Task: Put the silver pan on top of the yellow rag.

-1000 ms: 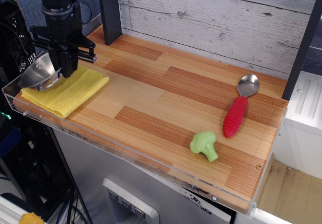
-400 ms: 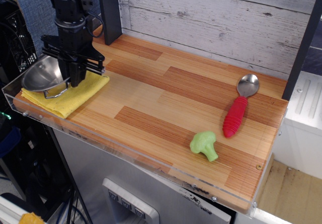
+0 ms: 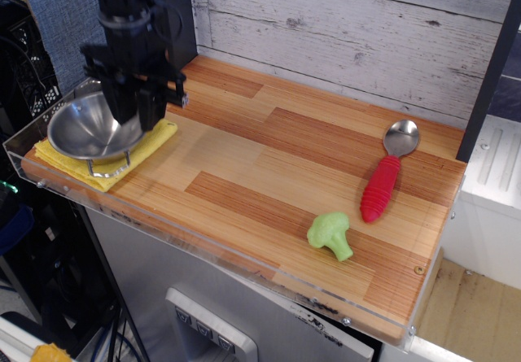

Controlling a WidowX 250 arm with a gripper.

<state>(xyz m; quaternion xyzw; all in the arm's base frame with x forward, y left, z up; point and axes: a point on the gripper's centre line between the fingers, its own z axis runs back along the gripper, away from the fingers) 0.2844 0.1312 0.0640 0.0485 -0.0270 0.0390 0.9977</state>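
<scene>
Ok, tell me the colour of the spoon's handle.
Red, ribbed, on the spoon; it shows clearly in the observation.image view.

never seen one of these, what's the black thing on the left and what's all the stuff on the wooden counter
The black thing is a robot arm; its gripper is the grasping end, hanging at the left end of the wooden counter. There is one camera, looking down at an angle from the front. Under the gripper, a silver pan sits on a yellow rag. The jaws are open, not shut on the pan's rim. At the right lie a spoon with a red handle and a green toy broccoli, both untouched. A grey plank wall stands behind.
</scene>
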